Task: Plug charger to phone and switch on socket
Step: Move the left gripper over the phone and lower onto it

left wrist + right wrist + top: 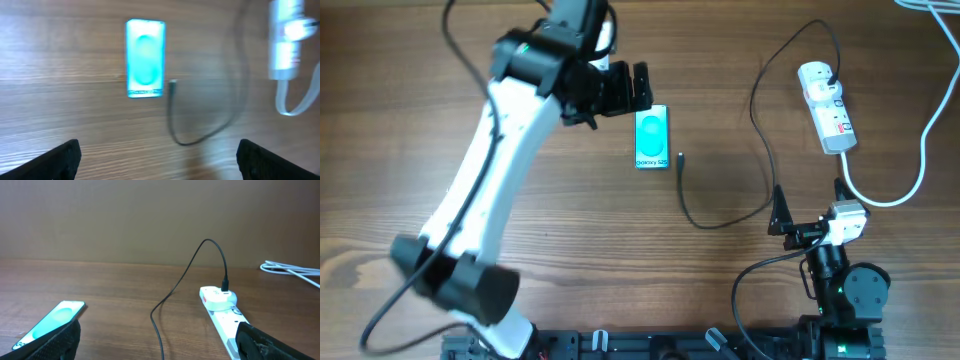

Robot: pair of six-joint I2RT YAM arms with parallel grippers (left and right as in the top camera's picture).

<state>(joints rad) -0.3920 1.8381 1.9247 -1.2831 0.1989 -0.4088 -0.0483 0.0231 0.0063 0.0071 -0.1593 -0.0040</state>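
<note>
Left jaws spread wide, nothing held; right jaws likewise released and empty. Phone (145, 57) lies flat on the desk (380, 120), out ahead of your left jaws, roughly centred between them. Charger (720, 222) trails across from the socket (220, 307). Its plug tip (172, 82) rests just beside the phone's text-band end, on the side toward the right jaws, apparently not touching. Socket sits ahead of the right jaws, nearer their right finger, with the adapter (218, 296) seated. Judgement: the cable is light and limp, so pinch the stiff plug body just behind the tip, never the cord. The phone looks slick and light; expect it to skate under a push, so brace it.
</note>
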